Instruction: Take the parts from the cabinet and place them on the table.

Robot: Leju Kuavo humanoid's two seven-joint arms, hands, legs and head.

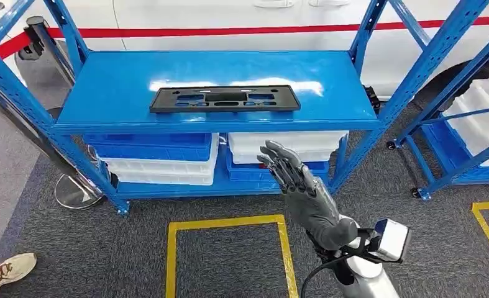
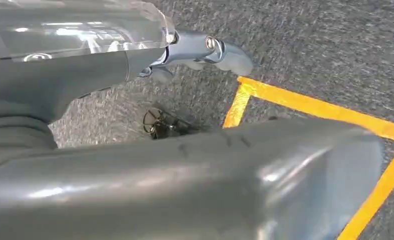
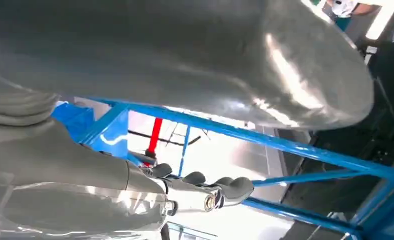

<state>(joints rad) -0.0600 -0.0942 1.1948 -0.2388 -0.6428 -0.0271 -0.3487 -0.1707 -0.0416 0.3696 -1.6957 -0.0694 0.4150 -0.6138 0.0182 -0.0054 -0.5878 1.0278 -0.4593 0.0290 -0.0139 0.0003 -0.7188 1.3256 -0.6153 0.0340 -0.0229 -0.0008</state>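
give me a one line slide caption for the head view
Right hand raised open before the blue rack, whose upper shelf carries a flat black part.

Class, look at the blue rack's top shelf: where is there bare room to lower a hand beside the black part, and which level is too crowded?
The top shelf is bare left of the black part, right of it up to the posts, and behind it. The lower level is crowded: stacked blue and white bins fill it. The right hand, fingers spread, is raised in front of the rack.
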